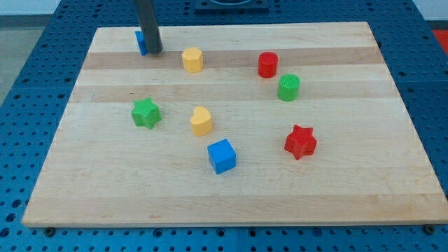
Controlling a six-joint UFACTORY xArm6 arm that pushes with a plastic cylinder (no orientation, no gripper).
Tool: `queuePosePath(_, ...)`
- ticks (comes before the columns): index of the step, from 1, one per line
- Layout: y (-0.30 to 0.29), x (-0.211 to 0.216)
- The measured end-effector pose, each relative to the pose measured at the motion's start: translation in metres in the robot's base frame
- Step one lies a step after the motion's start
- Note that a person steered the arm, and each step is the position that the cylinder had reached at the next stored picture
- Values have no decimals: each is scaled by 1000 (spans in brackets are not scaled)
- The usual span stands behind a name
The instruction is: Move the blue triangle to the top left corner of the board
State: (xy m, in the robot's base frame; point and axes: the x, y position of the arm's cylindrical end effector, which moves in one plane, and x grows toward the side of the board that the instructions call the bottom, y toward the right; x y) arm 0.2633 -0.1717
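The blue triangle (141,42) lies near the board's top left corner, mostly hidden behind my rod, so only its left edge shows. My tip (154,51) rests on the board just right of it and touches or nearly touches it. The rod rises straight up out of the view's top.
On the wooden board (231,203) lie a yellow hexagon block (192,59), a red cylinder (267,64), a green cylinder (288,87), a green star (145,113), a yellow heart (201,121), a blue cube (222,155) and a red star (300,141).
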Motion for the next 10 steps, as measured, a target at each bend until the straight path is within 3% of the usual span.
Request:
queuePosePath(4,2,-18)
queuePosePath(10,-47,-20)
